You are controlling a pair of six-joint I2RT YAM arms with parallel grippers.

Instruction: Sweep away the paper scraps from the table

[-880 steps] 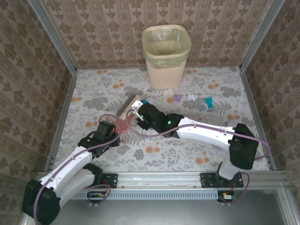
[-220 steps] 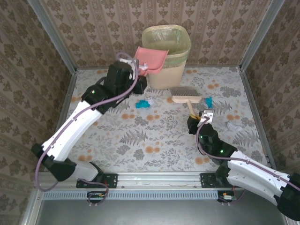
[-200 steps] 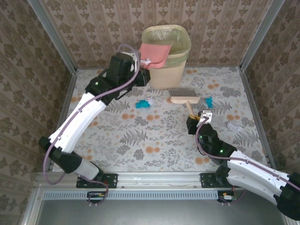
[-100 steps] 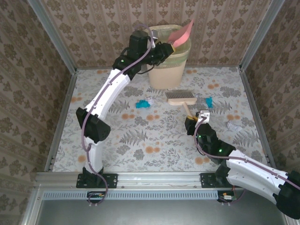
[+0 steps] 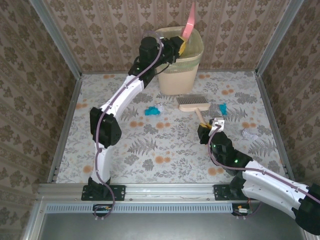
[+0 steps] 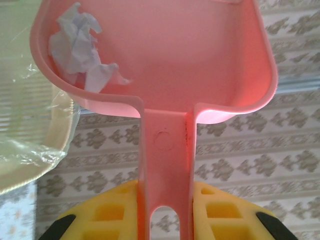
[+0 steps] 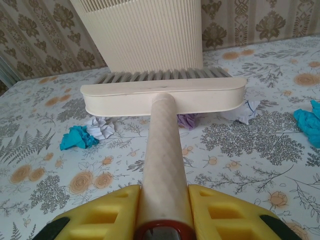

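Scraps [image 7: 75, 137] light, crumpled (sweep, don't pinch): some on table [image 7: 240, 165] ahead of right claw [image 7: 165, 210], clamped on brush [image 7: 162, 97] handle; one in dustpan [image 6: 165, 60] above left claw [image 6: 165, 207], clamped on its handle

no readable text, no labels, no numbers

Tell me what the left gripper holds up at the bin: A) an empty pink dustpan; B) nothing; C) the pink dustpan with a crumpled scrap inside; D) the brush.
C: the left gripper clamps the pink dustpan by its handle, and a crumpled paper scrap lies in it; the right gripper holds the brush.
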